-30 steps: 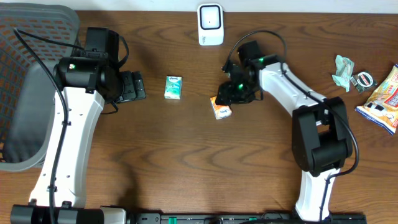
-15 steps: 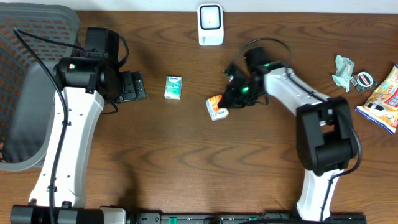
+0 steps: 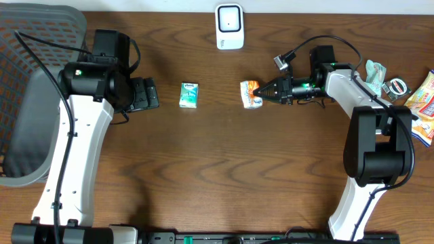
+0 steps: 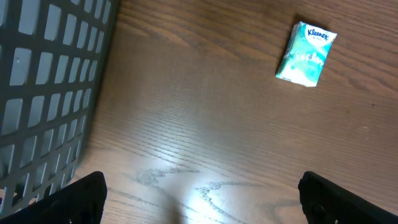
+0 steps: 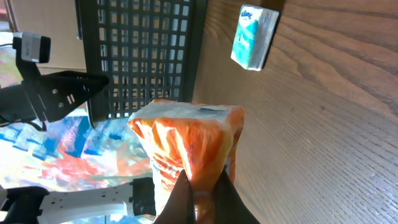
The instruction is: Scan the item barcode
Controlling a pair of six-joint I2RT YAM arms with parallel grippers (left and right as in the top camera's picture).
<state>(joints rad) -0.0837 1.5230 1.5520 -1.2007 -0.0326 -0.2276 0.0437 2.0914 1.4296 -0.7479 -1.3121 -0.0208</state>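
Grained wooden table [image 3: 224, 156]: right fingers [image 3: 270, 89] pinch crinkly orange packet [image 3: 251, 94].

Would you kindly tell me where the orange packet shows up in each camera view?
Overhead: orange packet, just right of centre, upper half.
Left wrist: not in it.
Right wrist: orange packet at lower centre, in the foreground.
Shared landmark: the green tissue pack, visible in all three views.
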